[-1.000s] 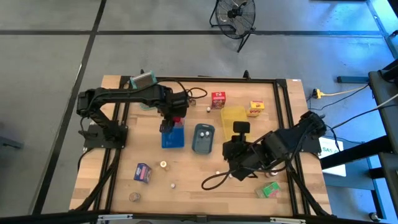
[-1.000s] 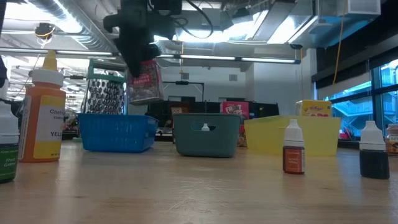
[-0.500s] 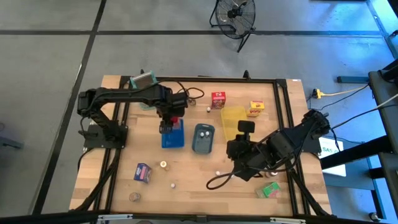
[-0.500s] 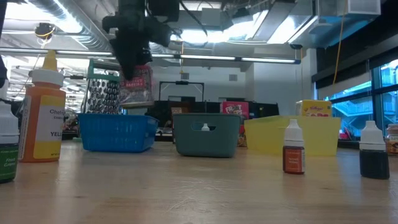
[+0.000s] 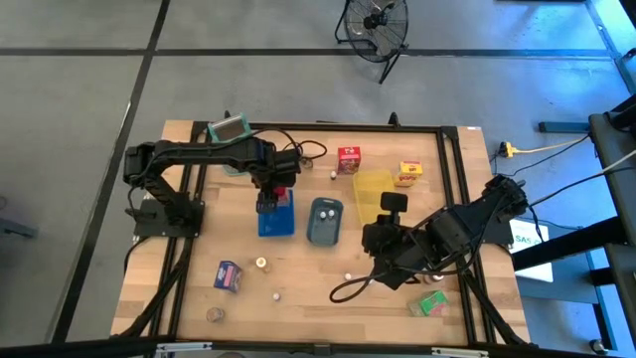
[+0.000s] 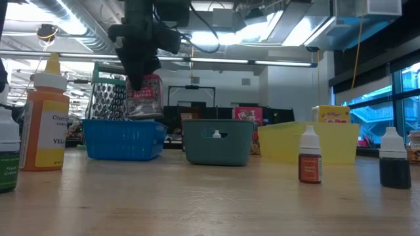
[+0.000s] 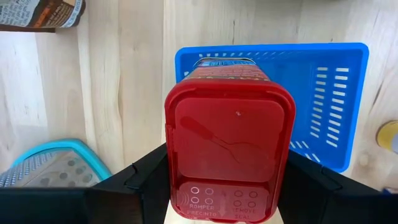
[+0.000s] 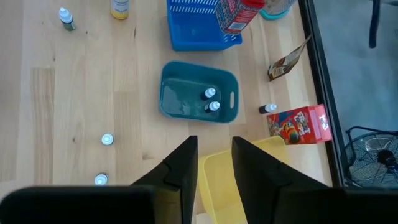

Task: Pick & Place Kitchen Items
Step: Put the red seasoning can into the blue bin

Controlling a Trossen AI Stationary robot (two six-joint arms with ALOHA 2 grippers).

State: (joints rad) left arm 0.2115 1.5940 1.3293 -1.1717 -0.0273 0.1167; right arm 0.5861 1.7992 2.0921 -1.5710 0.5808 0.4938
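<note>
My left gripper is shut on a clear bottle with a square red cap and holds it over the blue tray. In the low view the bottle hangs upright, its base just above the tray's rim. My right gripper hovers high over the near side of the yellow tray. It is open by a narrow gap, with nothing between its fingers. Two small white-capped bottles stand in the grey-blue tray. My left gripper pinches the bottle at its cap end, one finger on each of two opposite sides of the red cap. The fingers point straight down from above. The bottle hangs upright below them, clear of the tray and the table.
A red carton and a yellow carton stand at the far side. A blue-purple carton, a green carton and small white-capped bottles are near the front. The grater lies far left. Dropper bottles stand near the low camera.
My left gripper has come down toward the blue tray with the bottle and has rolled a little. The bottle hung tilted a second ago. It now hangs upright, lower, with its base near the tray's rim.
</note>
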